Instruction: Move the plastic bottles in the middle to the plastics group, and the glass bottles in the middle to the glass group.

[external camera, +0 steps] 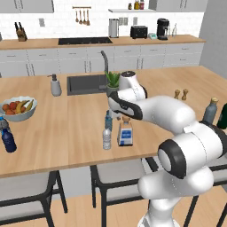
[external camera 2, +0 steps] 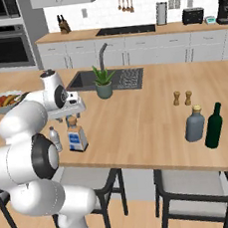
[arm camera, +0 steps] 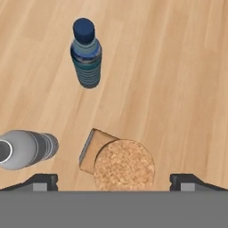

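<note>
My gripper [arm camera: 116, 182] hangs open straight above the squat glass bottle's tan cork stopper [arm camera: 124, 167], one fingertip on each side, clear of it. In the right base view the gripper [external camera 2: 70, 112] sits just over that labelled glass bottle [external camera 2: 76, 138]. The blue plastic bottle [arm camera: 87, 55] with a dark cap stands beyond it. The clear plastic bottle [arm camera: 24, 149] with a white cap stands to its left. The plastics group, a navy bottle [external camera: 8, 140] with a blue-capped clear one [external camera: 3, 124], is at the counter's left end. The glass group, a grey-blue bottle [external camera 2: 194, 124] and a green bottle [external camera 2: 213, 125], stands at the right.
A fruit bowl [external camera: 17, 109] sits behind the plastics group. Two wooden shakers [external camera 2: 182, 97] stand behind the glass group. A potted plant [external camera 2: 103, 82], a sink [external camera: 86, 83] and a soap dispenser [external camera: 55, 85] are at the counter's far side. Stools stand below the front edge.
</note>
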Controlling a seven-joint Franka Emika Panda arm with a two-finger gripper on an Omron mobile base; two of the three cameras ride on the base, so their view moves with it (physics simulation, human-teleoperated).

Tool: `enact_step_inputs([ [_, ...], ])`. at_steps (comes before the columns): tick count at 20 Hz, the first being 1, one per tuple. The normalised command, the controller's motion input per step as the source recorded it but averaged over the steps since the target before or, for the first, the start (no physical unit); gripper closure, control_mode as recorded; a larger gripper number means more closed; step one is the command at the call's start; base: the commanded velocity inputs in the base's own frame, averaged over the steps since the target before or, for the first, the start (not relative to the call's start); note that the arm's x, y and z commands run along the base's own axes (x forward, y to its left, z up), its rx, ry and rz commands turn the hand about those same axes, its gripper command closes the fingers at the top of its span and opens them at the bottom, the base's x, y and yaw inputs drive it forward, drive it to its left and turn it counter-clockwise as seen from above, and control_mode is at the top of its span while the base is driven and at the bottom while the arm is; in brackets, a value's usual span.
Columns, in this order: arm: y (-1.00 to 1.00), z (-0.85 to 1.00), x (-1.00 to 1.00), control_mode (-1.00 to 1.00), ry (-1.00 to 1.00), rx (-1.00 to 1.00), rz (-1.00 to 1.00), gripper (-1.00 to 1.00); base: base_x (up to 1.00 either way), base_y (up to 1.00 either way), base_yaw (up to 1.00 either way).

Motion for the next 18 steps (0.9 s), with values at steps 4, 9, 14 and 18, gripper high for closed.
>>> enact_step_inputs([
  [4, -0.02, -0.12, 0.0, -1.0, 0.01, 0.02, 0.0, -1.0, 0.0, 0.0, 0.0],
  [9, -0.01, -0.17, 0.0, -1.0, 0.0, 0.04, 0.0, -1.0, 0.0, 0.0, 0.0],
  [14, 0.0, -0.22, 0.0, -1.0, 0.0, 0.03, 0.0, -1.0, 0.0, 0.0, 0.0],
  [18, 0.0, -0.04, 0.0, -1.0, 0.0, 0.01, 0.0, -1.0, 0.0, 0.0, 0.0],
])
